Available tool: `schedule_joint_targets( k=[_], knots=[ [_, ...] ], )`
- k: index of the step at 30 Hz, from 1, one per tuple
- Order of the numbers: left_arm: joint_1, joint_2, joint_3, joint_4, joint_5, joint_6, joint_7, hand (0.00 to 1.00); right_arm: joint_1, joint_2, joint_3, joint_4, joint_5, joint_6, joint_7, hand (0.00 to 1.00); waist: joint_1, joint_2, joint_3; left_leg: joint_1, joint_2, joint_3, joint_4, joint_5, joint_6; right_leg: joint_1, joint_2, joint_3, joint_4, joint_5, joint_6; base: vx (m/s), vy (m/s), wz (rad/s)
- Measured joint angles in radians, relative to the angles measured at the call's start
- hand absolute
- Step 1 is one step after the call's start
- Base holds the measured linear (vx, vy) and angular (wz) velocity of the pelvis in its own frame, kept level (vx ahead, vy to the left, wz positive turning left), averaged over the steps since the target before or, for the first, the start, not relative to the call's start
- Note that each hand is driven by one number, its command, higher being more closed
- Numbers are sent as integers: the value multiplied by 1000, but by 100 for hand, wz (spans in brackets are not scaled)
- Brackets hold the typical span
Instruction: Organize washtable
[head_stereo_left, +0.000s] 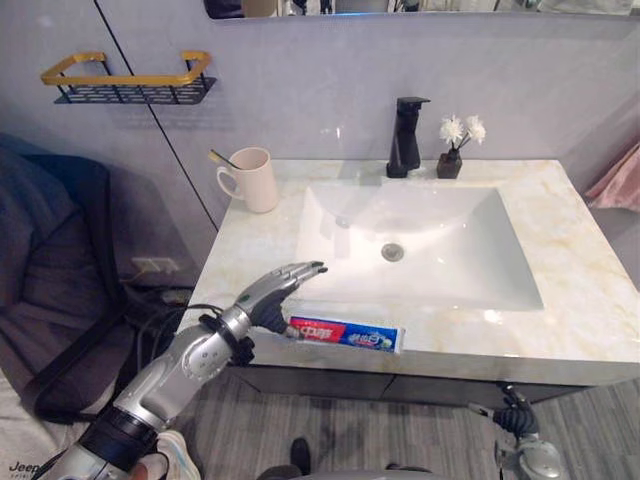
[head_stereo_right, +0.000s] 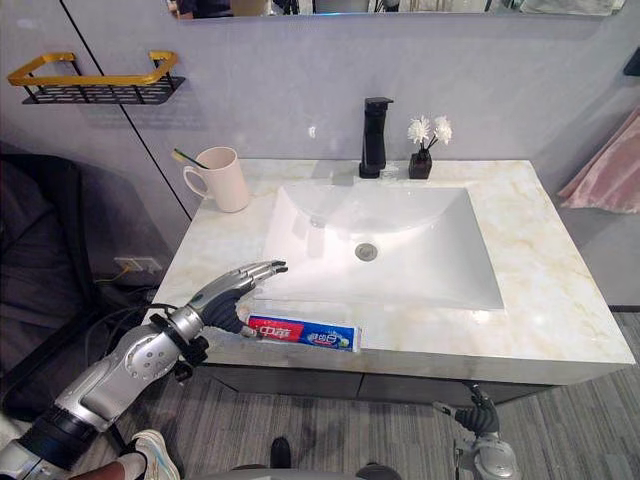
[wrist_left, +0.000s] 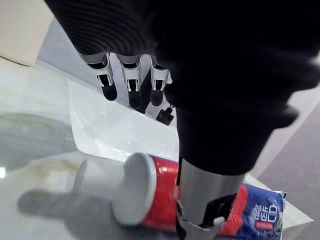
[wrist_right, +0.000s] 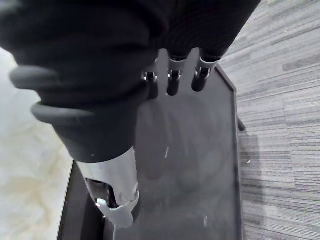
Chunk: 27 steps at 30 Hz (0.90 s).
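One toothpaste tube (head_stereo_left: 345, 334) and one cup (head_stereo_left: 253, 180) on the bench (head_stereo_left: 580, 290).
Left hand (head_stereo_left: 268, 298) over the tube's cap, fingers straight, empty; right hand (wrist_right: 173, 82) low, likewise.

The left arm (head_stereo_left: 170, 375) reaches up from the lower left, with the left hand (head_stereo_left: 268, 297) over the counter's (head_stereo_left: 560, 340) front left edge, fingers (wrist_left: 131, 82) straight and together, thumb angled down. The right hand (wrist_right: 115, 65) hangs low below the counter's front right edge, fingers relaxed.
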Motion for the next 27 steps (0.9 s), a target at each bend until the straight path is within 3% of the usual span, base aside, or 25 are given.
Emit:
schedule_joint_targets(
  k=[7,16,27],
  knots=[
    [33,-18,4,-67,-1,4,4,0,0,0,-1,1,-12,3,-2,0,2,-1,0,0,-4,-6,0,0,0,5,-1,-6,-3,3,3,-22,-6,2],
    [37,-115,45,-79,1,19,53,0,1,0,-2,11,-12,2,-13,0,1,-3,0,1,-5,-20,0,1,0,15,0,-23,-8,5,4,-5,-3,5],
    [23,-144,38,-41,83,32,84,0,-6,17,-2,18,-13,1,-17,0,-4,-16,6,0,-5,-20,-1,1,0,15,0,-22,-9,5,4,0,0,0]
  ],
)
